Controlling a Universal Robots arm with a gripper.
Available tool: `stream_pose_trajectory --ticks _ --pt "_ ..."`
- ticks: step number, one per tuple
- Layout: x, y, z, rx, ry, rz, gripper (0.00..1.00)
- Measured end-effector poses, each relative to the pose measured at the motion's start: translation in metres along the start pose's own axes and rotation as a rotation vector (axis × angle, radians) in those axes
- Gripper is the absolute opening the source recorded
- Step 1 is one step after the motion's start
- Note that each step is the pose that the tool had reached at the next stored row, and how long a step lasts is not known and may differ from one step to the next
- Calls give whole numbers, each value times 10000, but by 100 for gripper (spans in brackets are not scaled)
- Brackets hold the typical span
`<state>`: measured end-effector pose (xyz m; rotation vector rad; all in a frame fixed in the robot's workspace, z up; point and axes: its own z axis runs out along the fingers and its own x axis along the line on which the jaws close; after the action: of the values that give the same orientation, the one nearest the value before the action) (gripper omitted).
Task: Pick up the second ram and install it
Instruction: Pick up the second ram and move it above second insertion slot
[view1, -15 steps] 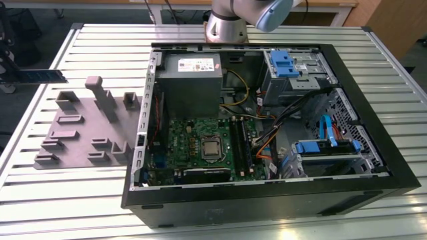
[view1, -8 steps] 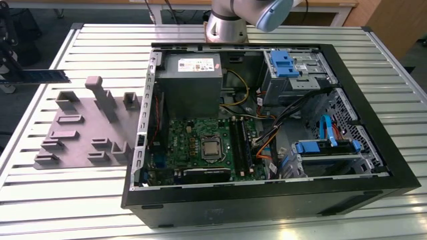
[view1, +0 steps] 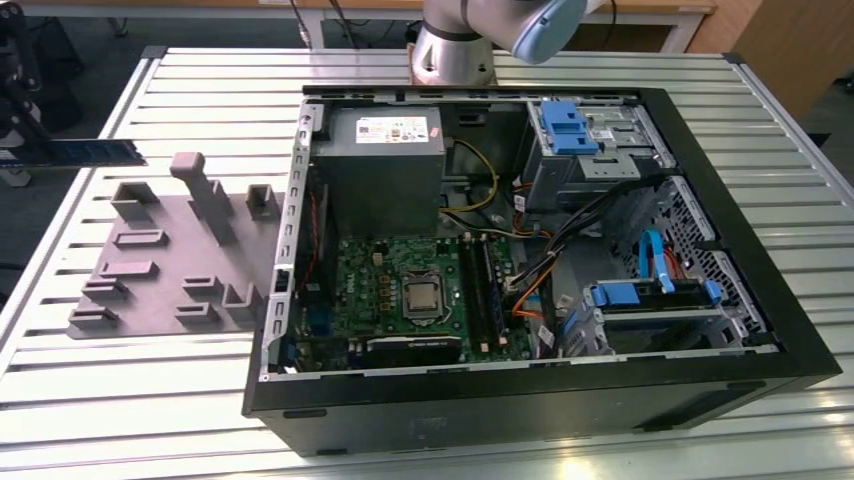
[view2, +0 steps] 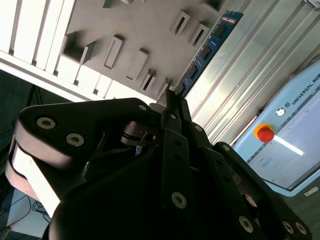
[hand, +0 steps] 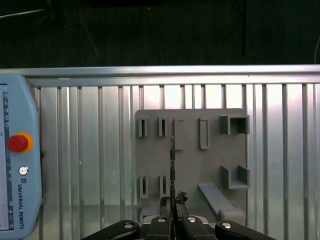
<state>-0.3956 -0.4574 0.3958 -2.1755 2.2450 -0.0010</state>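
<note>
The gripper (hand: 173, 200) is clenched on the second ram (hand: 172, 160), its jaws pinching the slim board partway along so that it juts straight out on both sides of the fingertips, seen edge-on in the first wrist view. In the second wrist view the blue stick (view2: 207, 47) with its row of dark chips runs away from the gripper (view2: 172, 97) into open air. Beyond one end of the ram lies the grey tray (hand: 200, 165), whose upright blocks stand to both sides of the board's line, none touching it. In the exterior view the ram (view1: 100, 152) hangs level at the exterior view's left, clear above the slatted metal table (view1: 134, 400) and apart from the tray (view1: 160, 265). Off to one side of the jaws a pendant (hand: 20, 100) with a red button (hand: 17, 142) rests on the slats. The open computer case (view1: 534, 400) with its green motherboard (view1: 400, 270) sits well apart from the jaws, beyond the tray, its top side open with bare slats around it
</note>
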Motion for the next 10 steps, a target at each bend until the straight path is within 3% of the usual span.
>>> stream_pose_trajectory --ticks 10 --pt "-1 -37 0 -1 0 -1 14"
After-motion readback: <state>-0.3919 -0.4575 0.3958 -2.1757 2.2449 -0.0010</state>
